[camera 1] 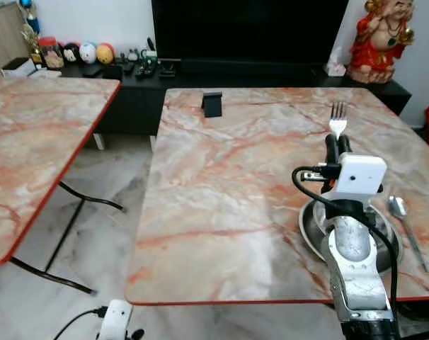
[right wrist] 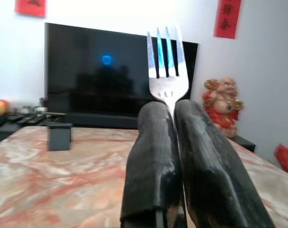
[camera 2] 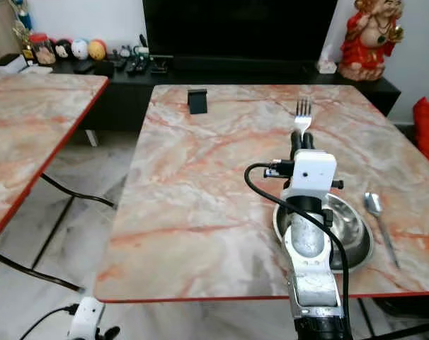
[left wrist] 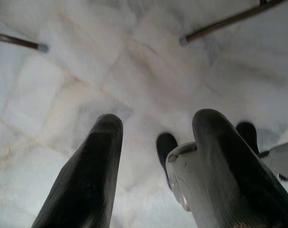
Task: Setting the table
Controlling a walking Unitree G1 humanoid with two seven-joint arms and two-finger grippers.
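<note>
I am standing at the marble table [camera 1: 221, 212], where the steel bowl [camera 2: 349, 230] is sitting near the front edge with 1 spoon [camera 2: 379, 216] just beside it on the right. My right gripper [camera 1: 338, 145] is clenching the fork [camera 1: 338, 120] above the table, tines pointing away from me. My left gripper [left wrist: 158, 166] is hanging released over the floor [left wrist: 110, 61]. I think the thin handle could twist between my pads during lowering, so the fork is landing crooked or knocking the bowl.

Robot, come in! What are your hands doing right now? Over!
Right gripper shut on silver metal fork, held above marble-patterned table. Left gripper open, idle near floor. Round steel bowl and steel spoon already laid. Small black stand far off.
</note>
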